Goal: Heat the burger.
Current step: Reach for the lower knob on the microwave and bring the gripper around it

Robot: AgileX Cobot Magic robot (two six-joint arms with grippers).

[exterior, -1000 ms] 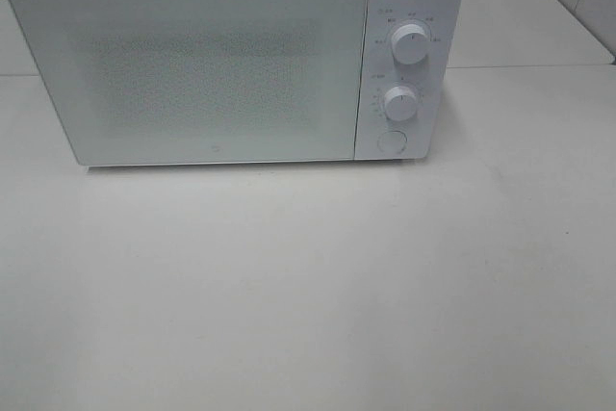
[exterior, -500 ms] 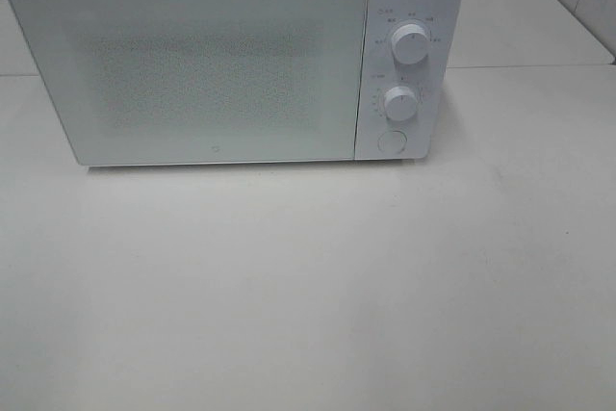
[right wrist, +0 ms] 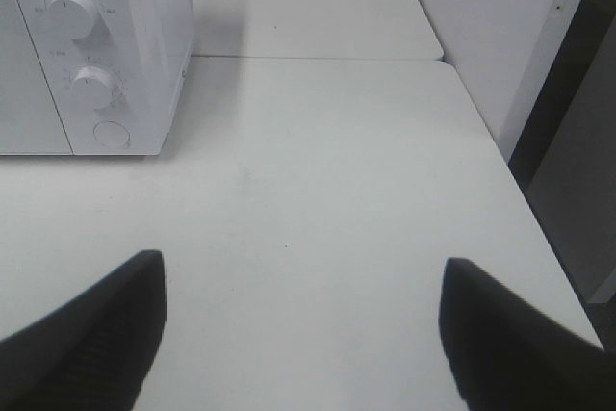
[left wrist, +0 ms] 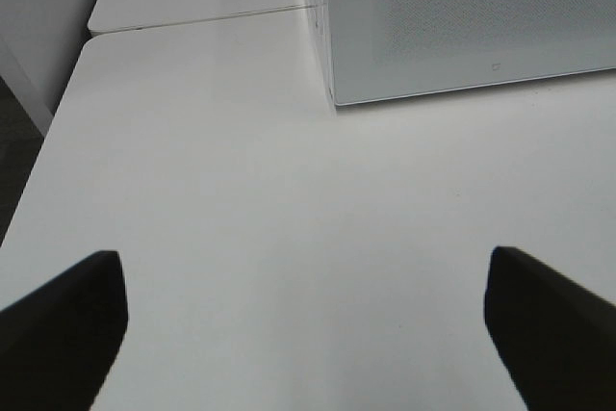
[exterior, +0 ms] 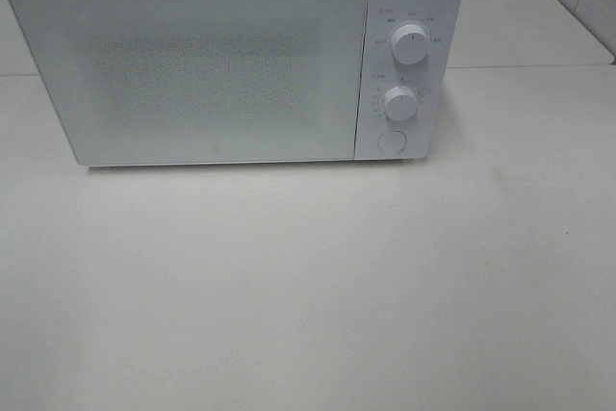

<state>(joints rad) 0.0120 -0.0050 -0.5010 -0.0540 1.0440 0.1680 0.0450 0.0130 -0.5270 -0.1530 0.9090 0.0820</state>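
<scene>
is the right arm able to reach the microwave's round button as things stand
Probably yes: the right tool is open and empty, with only table between it and the button on the microwave.

A white table [exterior: 308, 286] carries a closed white microwave [exterior: 231, 55].

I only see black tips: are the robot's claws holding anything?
Nothing is held. The left gripper and right gripper both stand open, empty, above the plain white table.
</scene>
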